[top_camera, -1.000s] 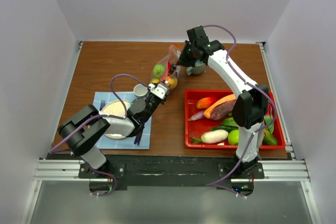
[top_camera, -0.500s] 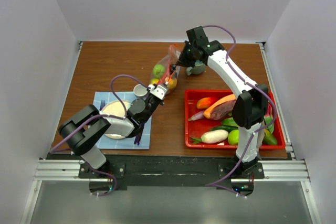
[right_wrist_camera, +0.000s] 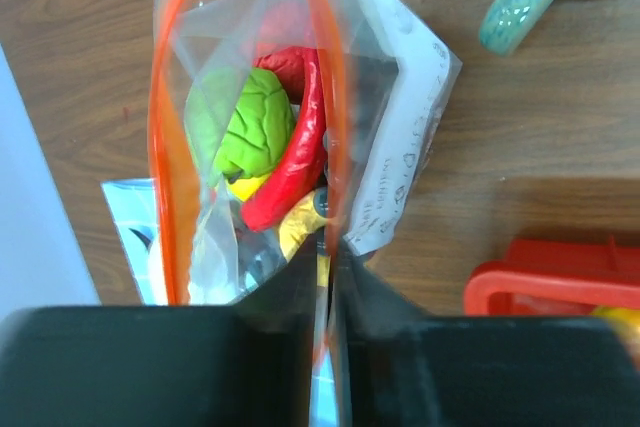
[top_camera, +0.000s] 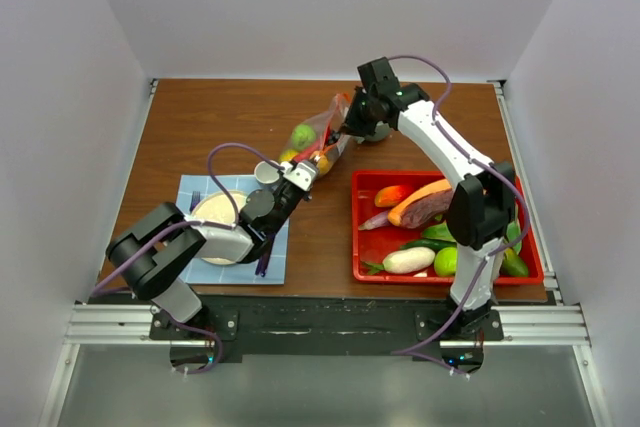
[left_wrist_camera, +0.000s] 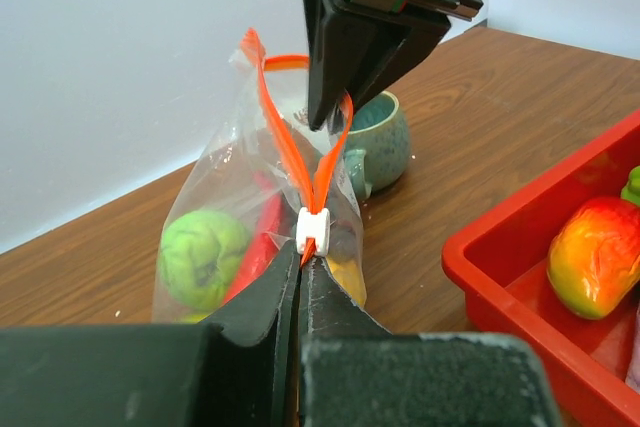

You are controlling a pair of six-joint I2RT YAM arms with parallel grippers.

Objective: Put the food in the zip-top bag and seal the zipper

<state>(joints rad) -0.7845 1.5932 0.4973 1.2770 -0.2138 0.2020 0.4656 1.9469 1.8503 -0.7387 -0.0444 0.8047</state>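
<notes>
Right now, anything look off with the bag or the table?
The zipper is not sealed: its two strips gape apart above the white slider, so the zip-top bag stands open. Much food lies outside it, in the red tray.

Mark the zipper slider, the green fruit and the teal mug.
zipper slider (left_wrist_camera: 314, 228), left wrist view, white clip's middle
green fruit (left_wrist_camera: 203, 257), left wrist view, front face
teal mug (left_wrist_camera: 385, 142), left wrist view, side wall
</notes>
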